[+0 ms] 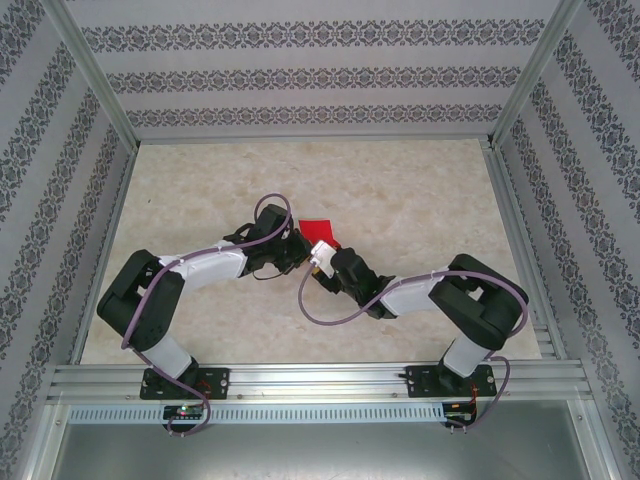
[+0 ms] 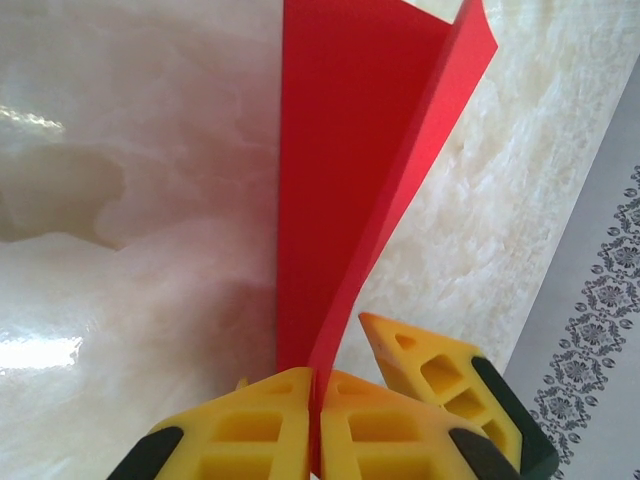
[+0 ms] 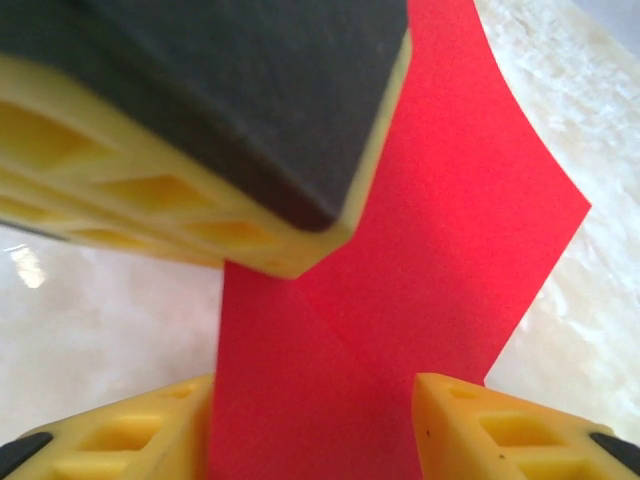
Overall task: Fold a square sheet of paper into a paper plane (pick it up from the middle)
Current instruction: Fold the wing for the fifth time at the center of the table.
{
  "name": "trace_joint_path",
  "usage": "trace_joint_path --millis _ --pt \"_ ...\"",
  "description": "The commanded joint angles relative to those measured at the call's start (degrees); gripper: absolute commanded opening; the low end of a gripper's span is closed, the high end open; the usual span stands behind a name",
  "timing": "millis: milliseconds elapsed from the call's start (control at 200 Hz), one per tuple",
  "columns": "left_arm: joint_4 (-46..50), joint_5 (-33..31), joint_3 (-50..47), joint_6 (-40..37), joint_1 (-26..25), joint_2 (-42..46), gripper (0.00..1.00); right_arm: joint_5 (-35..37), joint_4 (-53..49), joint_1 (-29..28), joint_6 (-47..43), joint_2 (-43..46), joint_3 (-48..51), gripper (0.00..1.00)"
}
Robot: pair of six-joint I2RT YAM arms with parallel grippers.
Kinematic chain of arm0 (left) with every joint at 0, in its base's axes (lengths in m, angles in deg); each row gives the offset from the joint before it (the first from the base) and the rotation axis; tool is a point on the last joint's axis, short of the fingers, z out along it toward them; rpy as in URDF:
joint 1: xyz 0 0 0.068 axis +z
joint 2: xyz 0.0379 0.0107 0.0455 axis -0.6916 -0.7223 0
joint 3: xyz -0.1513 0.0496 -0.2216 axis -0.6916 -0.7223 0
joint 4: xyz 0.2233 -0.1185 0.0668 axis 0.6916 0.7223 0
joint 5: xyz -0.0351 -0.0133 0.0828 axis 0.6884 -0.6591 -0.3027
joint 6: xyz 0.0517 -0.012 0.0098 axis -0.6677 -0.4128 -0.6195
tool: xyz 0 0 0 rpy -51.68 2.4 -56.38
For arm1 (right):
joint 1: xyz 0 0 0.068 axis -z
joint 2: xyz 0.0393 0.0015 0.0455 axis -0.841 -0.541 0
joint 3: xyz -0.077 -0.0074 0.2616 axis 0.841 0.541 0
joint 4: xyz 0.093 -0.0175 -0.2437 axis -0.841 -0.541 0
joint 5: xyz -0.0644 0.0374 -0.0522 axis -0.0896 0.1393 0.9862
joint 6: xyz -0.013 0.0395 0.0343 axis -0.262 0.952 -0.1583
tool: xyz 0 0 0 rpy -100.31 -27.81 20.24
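square sheet of paper [image 2: 350, 150], creased, held above the middle of the desk [image 1: 420, 200]. left pincer [image 2: 315, 400] clamped on its fold; right pincer [image 3: 312, 420] apart, astride it. judged light, limp, easily crumpled: grip beside crease.

Bright, even light — white glare on the table [image 2: 40, 350].

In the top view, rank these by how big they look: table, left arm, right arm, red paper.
1. table: largest.
2. left arm and right arm: look about alike, so no ranking between them.
3. red paper: smallest, partly covered by the arms.
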Motion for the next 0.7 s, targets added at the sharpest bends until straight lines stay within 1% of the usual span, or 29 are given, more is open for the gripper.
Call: trace_joint_path --millis 0,45,135,165,295,525,694 --pt "1.13 0.63 2.23 1.6 -0.57 -0.72 0.12 3.32 6.58 -0.74 -2.98 -1.99 0.6 0.47" --pt "1.22 0.6 2.35 1.8 -0.44 -0.7 0.12 3.72 7.2 -0.8 -3.32 -2.46 0.68 0.43" --pt "1.46 0.69 2.41 2.08 0.15 -0.62 0.14 3.87 8.91 -0.91 -3.46 -2.75 1.48 0.39" --pt "1.42 0.76 2.46 2.11 0.31 -0.62 0.15 3.79 9.19 -0.91 -3.5 -2.74 1.72 0.35" --pt "1.99 1.17 2.42 2.2 1.77 -0.03 0.23 2.94 9.24 -0.91 -3.69 -2.65 2.17 0.24" --pt "4.85 1.55 2.21 0.24 6.52 2.42 0.37 0.49 8.81 -0.76 -3.2 -2.04 2.73 0.18" --pt "8.45 0.42 1.62 -2.61 10.22 5.89 0.44 -2.4 7.81 -0.7 -1.57 -0.97 2.72 0.15"
